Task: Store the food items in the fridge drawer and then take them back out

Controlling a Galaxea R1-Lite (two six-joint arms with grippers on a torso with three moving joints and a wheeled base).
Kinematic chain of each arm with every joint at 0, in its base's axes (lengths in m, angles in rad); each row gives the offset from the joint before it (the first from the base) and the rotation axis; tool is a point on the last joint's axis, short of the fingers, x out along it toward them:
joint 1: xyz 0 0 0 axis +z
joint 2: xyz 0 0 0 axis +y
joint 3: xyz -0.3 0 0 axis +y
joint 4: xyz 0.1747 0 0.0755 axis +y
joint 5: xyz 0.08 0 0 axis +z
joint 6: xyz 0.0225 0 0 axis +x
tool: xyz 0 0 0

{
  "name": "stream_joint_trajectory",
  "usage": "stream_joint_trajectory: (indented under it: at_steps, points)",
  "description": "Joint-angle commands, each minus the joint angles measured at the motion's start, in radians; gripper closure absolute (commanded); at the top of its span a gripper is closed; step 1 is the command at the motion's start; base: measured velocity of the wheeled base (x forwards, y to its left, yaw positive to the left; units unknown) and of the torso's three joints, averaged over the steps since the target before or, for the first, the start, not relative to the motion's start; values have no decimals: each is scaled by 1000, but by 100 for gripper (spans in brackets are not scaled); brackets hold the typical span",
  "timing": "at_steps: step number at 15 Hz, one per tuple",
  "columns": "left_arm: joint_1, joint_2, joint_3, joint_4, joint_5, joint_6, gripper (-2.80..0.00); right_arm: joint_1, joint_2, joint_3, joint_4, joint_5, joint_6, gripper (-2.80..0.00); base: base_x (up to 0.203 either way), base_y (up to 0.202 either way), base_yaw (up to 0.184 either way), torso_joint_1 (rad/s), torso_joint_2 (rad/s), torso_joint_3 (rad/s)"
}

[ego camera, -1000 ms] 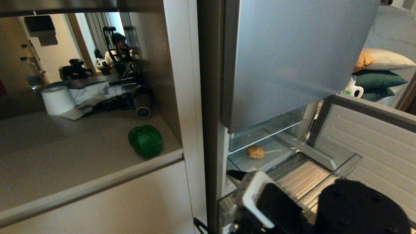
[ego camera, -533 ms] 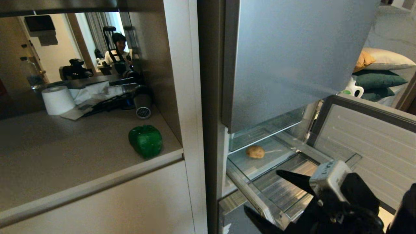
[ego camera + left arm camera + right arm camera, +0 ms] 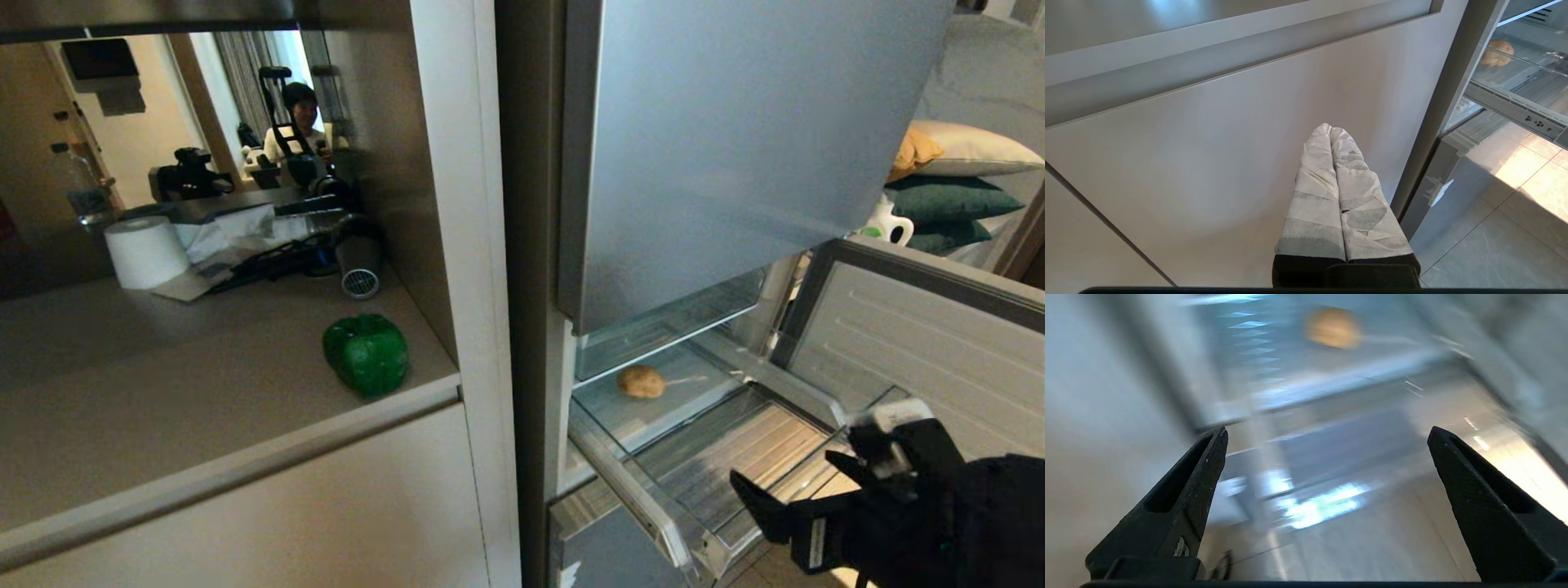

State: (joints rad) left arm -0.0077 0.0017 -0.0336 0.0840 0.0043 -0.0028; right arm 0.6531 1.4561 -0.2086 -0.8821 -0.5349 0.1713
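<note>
Beside the fridge drawer (image 3: 653, 498), right gripper (image 3: 796, 486) hangs spread, empty

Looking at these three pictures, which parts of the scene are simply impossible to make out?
- Right wrist view: motion blur smears the fridge interior; the lumpy tan potato is only an orange blob.
- Head view: the open black right pincer and its arm cover part of the clear plastic fridge drawer's front rim; the frame edge cuts off the arm.
- Left wrist view: the glossy green bell pepper is out of frame.

Pepper (image 3: 366, 354) on counter (image 3: 163, 392) left; potato (image 3: 641, 381) in fridge drawer (image 3: 653, 498) right.
</note>
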Motion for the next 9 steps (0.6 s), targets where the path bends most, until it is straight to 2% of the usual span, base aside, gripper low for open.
stream_joint_trajectory:
  at_steps: [1, 3, 5, 9]
  points:
    - [0, 0, 0, 0, 0, 0, 0, -162, 41, 0, -6, 37, 3, -280, 0, 0, 0, 0, 0, 0]
    - [0, 1, 0, 0, 0, 0, 0, -333, 60, -2, -7, 169, 4, -280, 0, 0, 0, 0, 0, 0]
    - [0, 0, 0, 0, 0, 0, 0, -495, 74, -4, -10, 355, -12, -280, 0, 0, 0, 0, 0, 0]
    - [0, 0, 0, 0, 0, 0, 0, -753, 195, -47, -71, 755, -140, -280, 0, 0, 0, 0, 0, 0]
